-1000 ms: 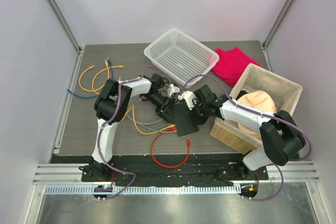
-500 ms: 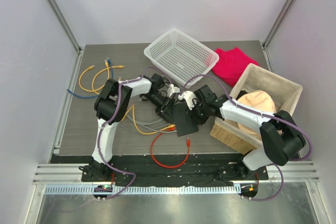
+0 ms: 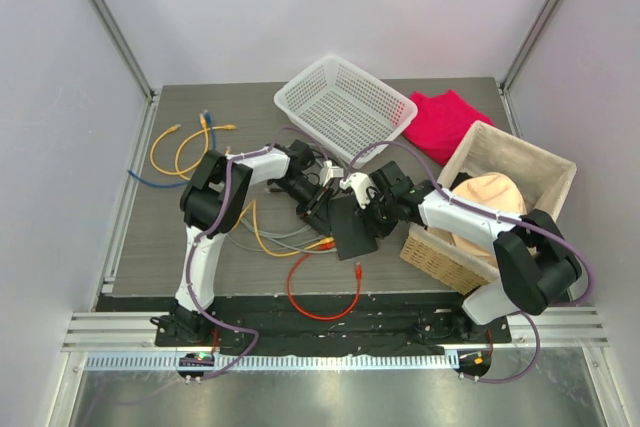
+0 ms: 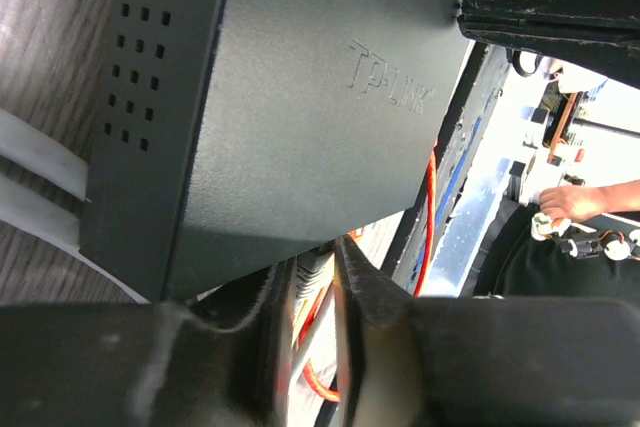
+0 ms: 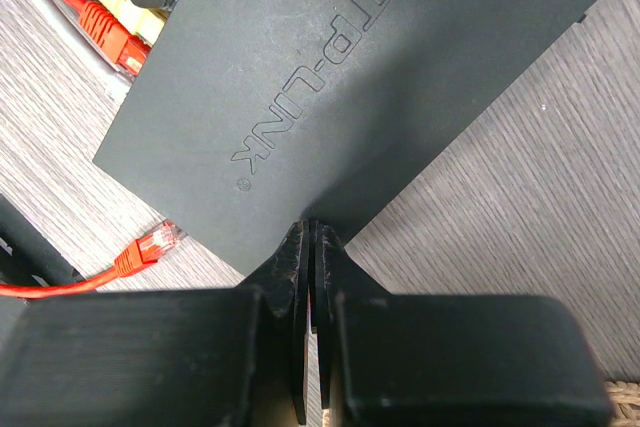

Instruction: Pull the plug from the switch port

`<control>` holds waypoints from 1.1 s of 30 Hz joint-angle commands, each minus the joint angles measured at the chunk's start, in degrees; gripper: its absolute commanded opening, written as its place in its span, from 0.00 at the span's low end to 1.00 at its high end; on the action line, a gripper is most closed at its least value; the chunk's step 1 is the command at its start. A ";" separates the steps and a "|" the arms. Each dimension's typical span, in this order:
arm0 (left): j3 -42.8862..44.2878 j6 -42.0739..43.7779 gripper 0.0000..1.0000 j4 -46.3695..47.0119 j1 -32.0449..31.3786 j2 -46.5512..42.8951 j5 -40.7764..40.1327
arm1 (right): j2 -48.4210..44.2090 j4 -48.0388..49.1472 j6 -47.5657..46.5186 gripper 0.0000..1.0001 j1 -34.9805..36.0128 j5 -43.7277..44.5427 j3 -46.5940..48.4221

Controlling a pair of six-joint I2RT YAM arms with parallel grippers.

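One flat matte-black switch lies near the table's middle, and you can read "TP-LINK" embossed on its lid in both wrist views. Your right gripper has its fingers pressed together, tips touching the switch's edge at 6 o'clock in its own view. Your left gripper sits at the switch's edge with a narrow gap between its fingers. A grey cable boot shows in that gap, but you cannot tell whether it is pinched. A loose red plug lies at 6 o'clock of the switch.
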 commanded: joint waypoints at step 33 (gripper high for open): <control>4.36 9.16 0.00 -5.16 -3.91 2.13 -17.51 | 2.50 -0.41 -2.03 0.04 3.21 2.94 -0.37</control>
